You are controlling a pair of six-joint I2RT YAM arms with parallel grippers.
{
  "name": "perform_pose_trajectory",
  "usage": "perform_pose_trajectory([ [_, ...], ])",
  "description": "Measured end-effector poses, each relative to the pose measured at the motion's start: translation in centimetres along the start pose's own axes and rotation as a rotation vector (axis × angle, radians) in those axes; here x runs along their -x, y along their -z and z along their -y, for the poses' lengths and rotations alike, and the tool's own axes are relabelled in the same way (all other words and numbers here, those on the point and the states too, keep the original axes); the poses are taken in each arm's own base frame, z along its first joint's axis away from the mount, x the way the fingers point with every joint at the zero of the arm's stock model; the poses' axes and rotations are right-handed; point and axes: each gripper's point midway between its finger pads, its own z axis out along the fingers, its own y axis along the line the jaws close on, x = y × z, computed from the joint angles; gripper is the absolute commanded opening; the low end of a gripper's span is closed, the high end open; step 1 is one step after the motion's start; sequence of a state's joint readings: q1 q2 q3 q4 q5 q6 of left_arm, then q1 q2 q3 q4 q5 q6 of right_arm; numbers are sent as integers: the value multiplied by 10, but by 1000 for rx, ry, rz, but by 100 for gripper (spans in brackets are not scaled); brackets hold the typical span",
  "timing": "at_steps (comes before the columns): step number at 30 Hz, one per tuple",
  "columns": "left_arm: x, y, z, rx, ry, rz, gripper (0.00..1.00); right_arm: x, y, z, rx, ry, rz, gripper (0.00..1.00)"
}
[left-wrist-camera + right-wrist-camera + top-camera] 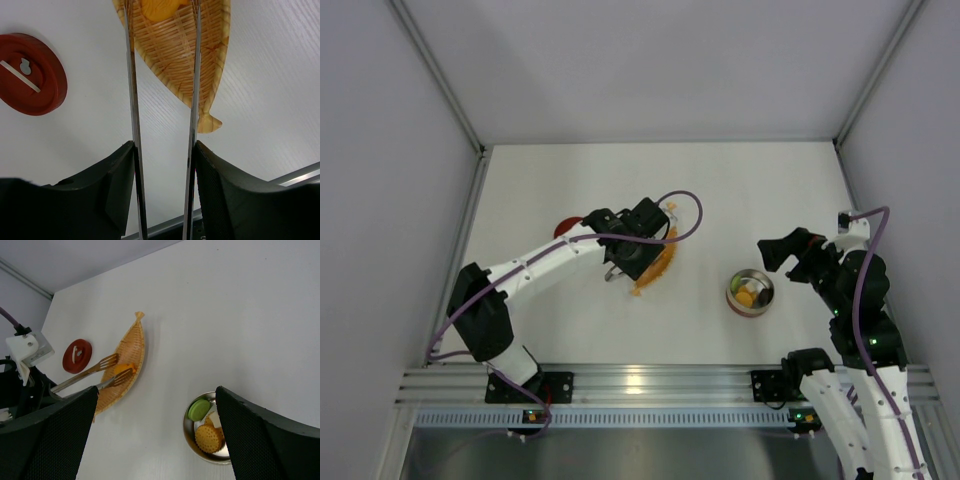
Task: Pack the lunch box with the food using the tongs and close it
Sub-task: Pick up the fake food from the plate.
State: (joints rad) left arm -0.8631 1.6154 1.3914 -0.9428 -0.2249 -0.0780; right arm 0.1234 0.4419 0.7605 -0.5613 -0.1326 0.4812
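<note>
My left gripper [164, 145] is shut on the tongs [132, 100], one silver arm against each finger. The tongs reach over the orange leaf-shaped tray [185, 55]. Their forked tips [107, 361] stand apart on either side of an orange piece of food [122, 369] lying in the tray. The steel lunch box [186, 427] stands uncovered to the right, holding a green piece [199, 409], an orange biscuit [208, 438] and a pale piece. My right gripper [156, 390] hangs open beside and above the lunch box [732, 295], with nothing in it. The red lid [30, 74] lies flat left of the tray.
White side walls and a back wall close in the table. An aluminium rail [650, 385] runs along the near edge by the arm bases. The left arm [540, 265] stretches over the table toward the tray [655, 270], partly covering the lid [566, 225].
</note>
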Motion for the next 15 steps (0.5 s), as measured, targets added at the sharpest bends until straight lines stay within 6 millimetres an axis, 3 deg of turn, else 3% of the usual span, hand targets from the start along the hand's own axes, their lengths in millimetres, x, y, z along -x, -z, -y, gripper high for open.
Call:
perform_pose_trajectory([
  [15,-1,-4,-2,-44,36,-18,54,0,0,0,-1,0,0,100],
])
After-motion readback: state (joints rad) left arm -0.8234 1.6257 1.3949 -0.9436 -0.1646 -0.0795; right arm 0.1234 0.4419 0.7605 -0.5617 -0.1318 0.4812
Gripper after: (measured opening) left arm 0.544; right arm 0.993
